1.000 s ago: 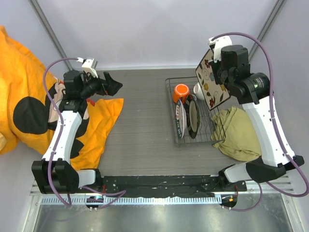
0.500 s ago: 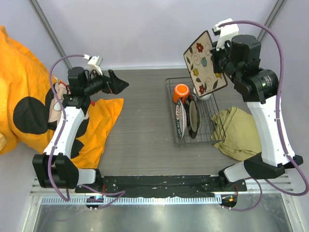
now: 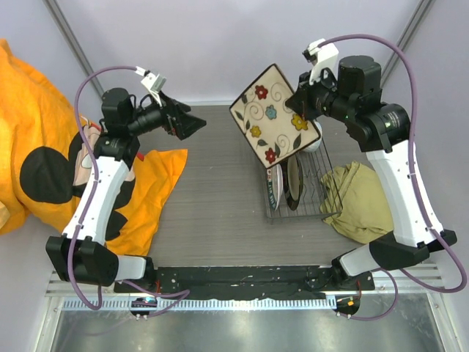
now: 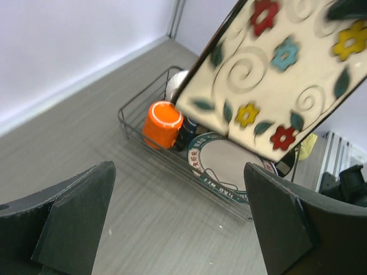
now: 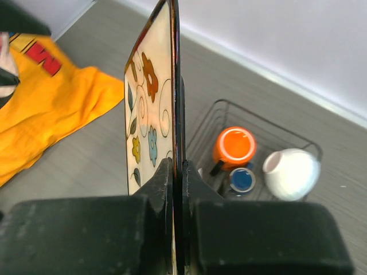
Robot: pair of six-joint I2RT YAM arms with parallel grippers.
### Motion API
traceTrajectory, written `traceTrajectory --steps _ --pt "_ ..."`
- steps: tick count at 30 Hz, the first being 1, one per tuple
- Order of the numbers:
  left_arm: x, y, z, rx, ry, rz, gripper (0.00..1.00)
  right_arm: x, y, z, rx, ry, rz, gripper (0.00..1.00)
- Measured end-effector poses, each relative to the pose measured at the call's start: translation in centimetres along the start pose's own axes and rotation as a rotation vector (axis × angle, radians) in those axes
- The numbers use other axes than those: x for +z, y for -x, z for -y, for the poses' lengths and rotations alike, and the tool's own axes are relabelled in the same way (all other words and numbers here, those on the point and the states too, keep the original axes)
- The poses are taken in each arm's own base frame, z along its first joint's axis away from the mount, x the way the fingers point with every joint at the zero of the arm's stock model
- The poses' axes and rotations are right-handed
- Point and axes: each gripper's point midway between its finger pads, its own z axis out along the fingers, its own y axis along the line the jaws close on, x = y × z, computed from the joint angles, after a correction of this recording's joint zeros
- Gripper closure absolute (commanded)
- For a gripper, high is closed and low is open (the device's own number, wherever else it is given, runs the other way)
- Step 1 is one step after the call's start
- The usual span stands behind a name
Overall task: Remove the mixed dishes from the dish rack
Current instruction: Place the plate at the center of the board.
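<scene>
In the top view the left gripper (image 3: 188,122) sits upper left of centre, jaws spread wide with nothing between them, and points right. The square cream plate (image 3: 273,115) hangs tilted at upper centre, apart from that gripper. The right gripper (image 3: 302,103) is clamped on the plate's right edge. Below it, right of centre, the dish rack (image 3: 272,214) holds the round plate (image 3: 294,182) upright. The right wrist view shows the orange mug (image 5: 235,145), blue cup (image 5: 242,179) and white bowl (image 5: 291,172) in the rack.

An orange cloth (image 3: 44,147) printed with a black cartoon figure spills over the left edge of the grey counter (image 3: 212,191). A crumpled olive cloth (image 3: 359,202) lies at the right.
</scene>
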Motion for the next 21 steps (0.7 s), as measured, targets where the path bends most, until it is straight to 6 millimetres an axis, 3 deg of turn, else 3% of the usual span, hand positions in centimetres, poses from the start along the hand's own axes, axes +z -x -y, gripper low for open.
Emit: traceTrajectory --steps 6,9,13,21 --pt "-0.4 2.3 2.6 0.176 -0.11 -0.004 0.0 1.7 -3.2 -2.0 0.022 0.126 -0.087 0.99" --pt "-0.4 2.4 3.7 0.255 -0.161 -0.025 0.0 2.1 -4.7 -2.9 0.031 0.182 -0.127 0.99" --pt "0.1 0.9 4.6 0.298 -0.221 -0.078 0.0 2.3 -5.7 -4.3 0.031 0.264 -0.154 0.99" --pt "1.7 -4.2 5.5 0.291 -0.322 -0.222 0.0 2.1 -6.6 -7.3 0.005 0.407 -0.171 0.99"
